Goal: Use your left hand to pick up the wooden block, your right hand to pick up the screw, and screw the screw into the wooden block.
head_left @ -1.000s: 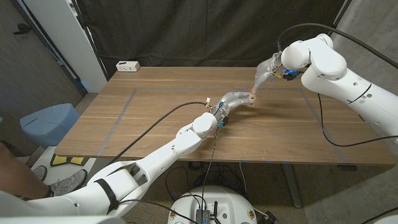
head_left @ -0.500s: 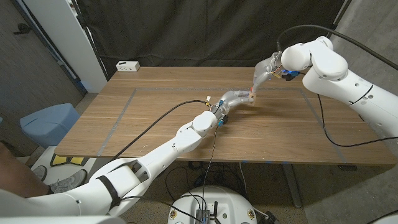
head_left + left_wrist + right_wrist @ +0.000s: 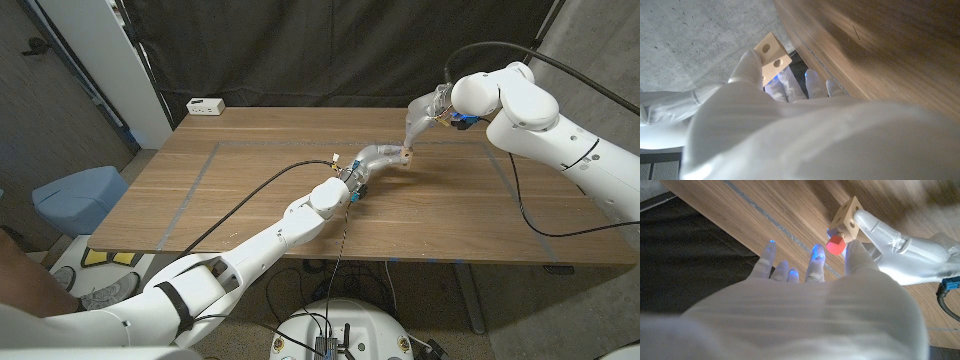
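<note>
Block gripped by left hand mid-frame, hole side facing the screw | right hand fingers pinch red-headed screw at hole, for threading

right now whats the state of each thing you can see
wooden block: held off the table by the left hand
screw: red head, tip at a hole in the block, pinched by the right hand
left hand: gripping the block
right hand: pinching the screw
white box: resting on the table's far left corner
</note>
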`<state>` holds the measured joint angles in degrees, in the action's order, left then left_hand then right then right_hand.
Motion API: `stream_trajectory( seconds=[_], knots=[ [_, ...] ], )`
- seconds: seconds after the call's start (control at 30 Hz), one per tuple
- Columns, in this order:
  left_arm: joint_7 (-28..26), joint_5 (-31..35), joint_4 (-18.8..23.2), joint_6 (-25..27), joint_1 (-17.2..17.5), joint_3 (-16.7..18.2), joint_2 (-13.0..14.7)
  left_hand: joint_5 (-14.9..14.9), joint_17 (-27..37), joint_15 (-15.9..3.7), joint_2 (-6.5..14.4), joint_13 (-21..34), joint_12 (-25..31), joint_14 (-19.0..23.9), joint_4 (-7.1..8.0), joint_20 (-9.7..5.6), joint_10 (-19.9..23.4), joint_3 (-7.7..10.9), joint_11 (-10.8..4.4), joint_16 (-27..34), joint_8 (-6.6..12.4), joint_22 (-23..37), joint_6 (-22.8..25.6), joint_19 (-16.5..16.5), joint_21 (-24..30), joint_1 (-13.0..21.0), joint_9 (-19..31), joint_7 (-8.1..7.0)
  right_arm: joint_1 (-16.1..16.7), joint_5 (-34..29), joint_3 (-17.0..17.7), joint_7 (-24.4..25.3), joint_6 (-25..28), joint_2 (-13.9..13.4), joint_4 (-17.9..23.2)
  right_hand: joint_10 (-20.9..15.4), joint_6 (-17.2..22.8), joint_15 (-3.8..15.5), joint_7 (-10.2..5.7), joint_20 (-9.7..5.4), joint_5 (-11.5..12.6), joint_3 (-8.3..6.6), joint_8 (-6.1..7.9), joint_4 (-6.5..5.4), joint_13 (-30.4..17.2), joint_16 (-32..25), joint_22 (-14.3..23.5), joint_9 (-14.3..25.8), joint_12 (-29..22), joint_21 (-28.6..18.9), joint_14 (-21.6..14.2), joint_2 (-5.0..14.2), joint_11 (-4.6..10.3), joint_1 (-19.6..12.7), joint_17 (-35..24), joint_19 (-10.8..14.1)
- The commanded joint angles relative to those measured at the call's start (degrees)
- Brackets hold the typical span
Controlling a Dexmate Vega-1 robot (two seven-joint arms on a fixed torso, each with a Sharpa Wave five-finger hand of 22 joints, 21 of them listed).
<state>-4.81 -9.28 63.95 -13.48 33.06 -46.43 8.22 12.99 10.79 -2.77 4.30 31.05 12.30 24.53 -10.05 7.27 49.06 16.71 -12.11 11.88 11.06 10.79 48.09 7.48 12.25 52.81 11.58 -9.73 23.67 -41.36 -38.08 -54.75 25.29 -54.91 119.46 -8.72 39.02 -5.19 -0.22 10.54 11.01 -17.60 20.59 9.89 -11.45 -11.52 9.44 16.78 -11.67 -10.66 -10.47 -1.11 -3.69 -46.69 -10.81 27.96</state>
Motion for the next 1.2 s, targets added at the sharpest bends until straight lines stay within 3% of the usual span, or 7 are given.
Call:
stream_trajectory(
  seconds=[0.03,0.9,1.2],
  knots=[
    [-0.1,0.2,0.5,0.4,0.2,0.0,0.2,0.4,0.2,-2.92,0.5,0.0,0.1,0.0,1.28,-0.08,0.1,1.47,-0.34,0.1,0.42,0.2,0.3,0.0,0.3,0.2,0.1,-0.52,0.5,0.0,-0.2,1.2,0.1,-0.1,0.1,-0.7,1.6,0.49,-0.51,-0.13,-0.2,-0.84,0.77,0.0,-0.2,-0.5,0.2,0.1,-0.3,-0.4,-0.6,-0.02,0.33,-1.2,-0.2,0.6],
    [-0.5,0.4,1.7,0.9,0.9,-0.1,0.6,0.4,0.2,-2.88,0.6,0.0,0.2,0.1,1.32,-0.02,0.1,1.49,-0.31,0.2,0.43,0.3,0.1,0.0,0.3,0.2,0.1,-0.39,2.3,-0.3,0.4,3.8,0.5,-0.7,1.3,-4.5,9.3,3.21,-2.25,-1.53,-0.4,-3.29,4.14,-0.2,0.0,-0.9,0.2,-0.1,-0.7,-0.5,-3.2,0.39,3.03,-3.7,-0.3,2.2],
    [-0.5,0.4,1.7,1.0,0.8,-0.1,0.6,0.4,0.2,-2.93,0.5,0.0,0.2,0.1,1.25,-0.04,0.0,1.53,-0.3,0.2,0.45,0.3,0.1,0.0,0.3,0.2,0.1,-0.38,3.2,-1.4,0.6,4.7,1.3,-0.8,1.7,-5.6,10.9,4.23,-2.36,-2.11,-0.5,-3.9,4.8,-0.27,0.0,-1.0,0.2,-0.3,-0.7,-0.6,-4.0,0.4,2.99,-4.1,-0.3,2.8]
  ],
)
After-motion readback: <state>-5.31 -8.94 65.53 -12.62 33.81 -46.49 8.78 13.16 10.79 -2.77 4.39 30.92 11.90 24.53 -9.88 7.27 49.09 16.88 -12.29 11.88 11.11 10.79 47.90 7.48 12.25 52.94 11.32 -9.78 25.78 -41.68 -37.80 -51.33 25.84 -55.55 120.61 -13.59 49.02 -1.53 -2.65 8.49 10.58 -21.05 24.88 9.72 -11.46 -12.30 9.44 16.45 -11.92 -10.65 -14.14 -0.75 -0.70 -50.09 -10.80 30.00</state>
